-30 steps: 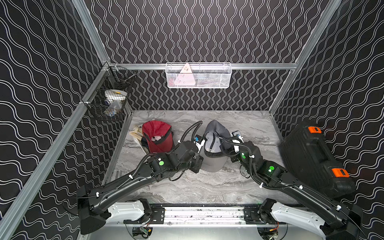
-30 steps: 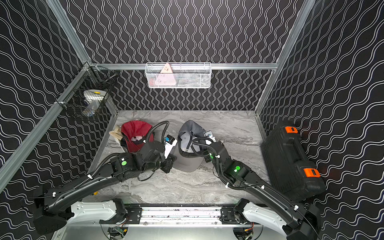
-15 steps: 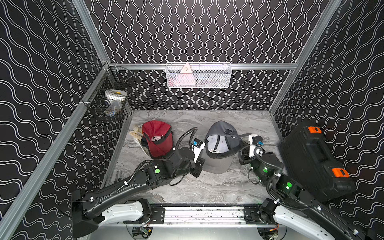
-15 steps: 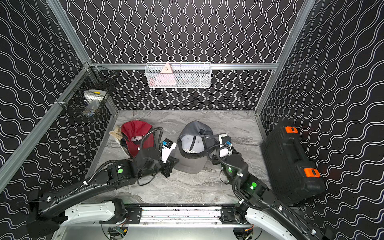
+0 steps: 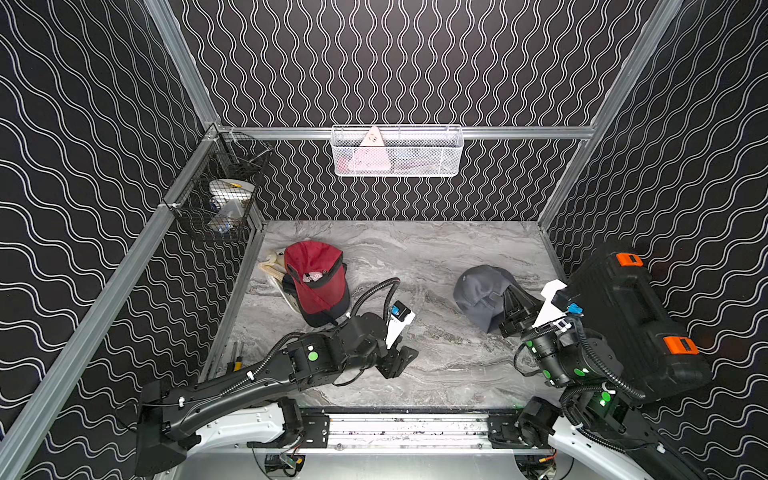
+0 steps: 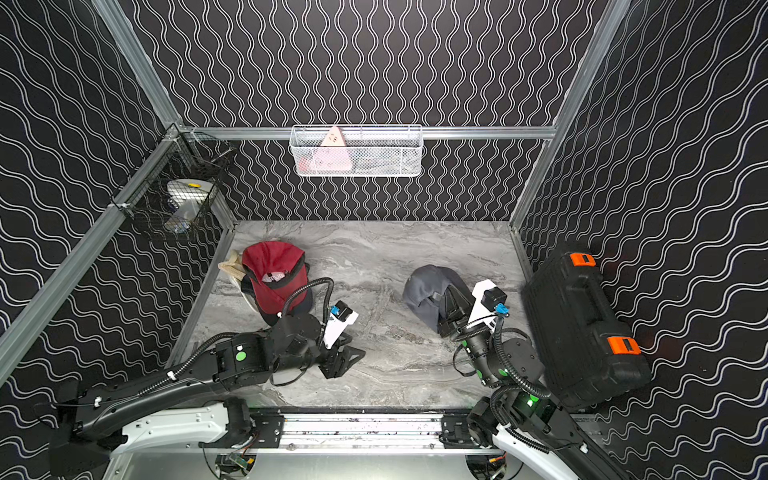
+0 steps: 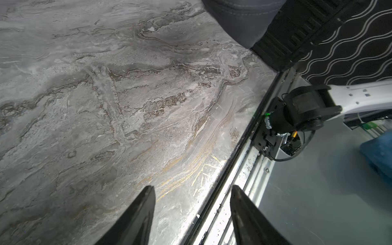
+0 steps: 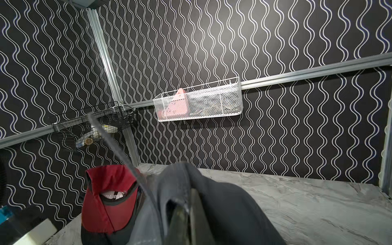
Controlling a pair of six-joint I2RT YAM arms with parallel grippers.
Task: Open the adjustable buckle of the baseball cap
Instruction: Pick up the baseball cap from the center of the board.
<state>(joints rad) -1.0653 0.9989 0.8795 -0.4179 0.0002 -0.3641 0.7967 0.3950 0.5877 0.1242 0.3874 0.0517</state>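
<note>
Fingers of the right gripper (image 5: pixel 510 294) are pressed together on the gray cap (image 5: pixel 478 291). In the right wrist view they pinch the dark edge of its fabric (image 8: pixel 222 201), with no gap between them. This cap is just beside the black case (image 5: pixel 631 316) with orange latches, on the side of the case that faces the middle of the table (image 5: pixel 415 257). Both top views show the gripper between the case and the cap (image 6: pixel 424 286). I cannot tell if the cap rests fully on the table or is lifted a little. A thin gray strap (image 8: pixel 127 162) sticks up from the cap, blurred. The buckle itself I cannot make out.

The left gripper (image 5: pixel 399 361) is well apart from the case, well above the front part of the table. Its fingers (image 7: pixel 140 212) stand moderately apart and nothing is between them. Under them only the marble surface and the front rail are visible.

A red cap (image 5: pixel 318 274) lies far from the case, by the opposite wall, touching neither gripper.
</note>
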